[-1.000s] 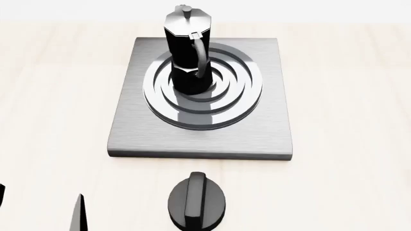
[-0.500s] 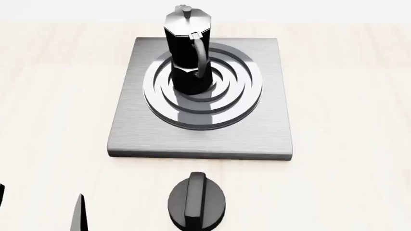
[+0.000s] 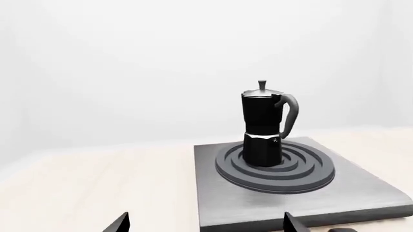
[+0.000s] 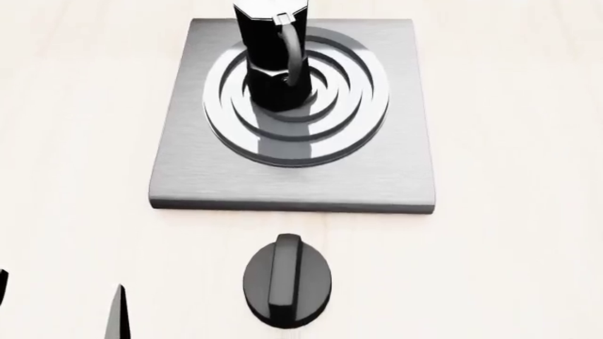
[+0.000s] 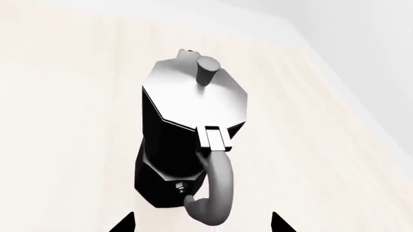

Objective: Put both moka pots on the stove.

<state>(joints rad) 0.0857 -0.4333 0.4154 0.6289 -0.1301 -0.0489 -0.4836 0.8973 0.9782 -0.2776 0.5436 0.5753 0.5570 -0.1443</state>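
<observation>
On the stove (image 4: 292, 173), a little left of the middle of its raised rings, one moka pot (image 3: 263, 128) already stands upright with its handle turned toward me. The stove is a flat square plate of brushed dark-grey metal lying on the pale wooden counter (image 4: 75, 141), and a round black knob (image 4: 287, 281) sits on the counter just in front of the stove's near edge.

The second moka pot (image 5: 187, 145) stands off the stove on bare counter, seen from above in the right wrist view; I cannot tell from these views how far from the stove it is. My right gripper (image 5: 202, 223) hovers above it with the jaws spread wide, holding nothing; only the two tips show. The left gripper (image 3: 206, 223) is likewise spread and empty, aimed at the stove from the near side.

I judge this pot to be rigid and fairly heavy, with glossy faceted black sides that could slip under the jaws. The narrow waist or the curved handle looks like the surest hold; the small knob on the silver lid seems too slight to lift by.
</observation>
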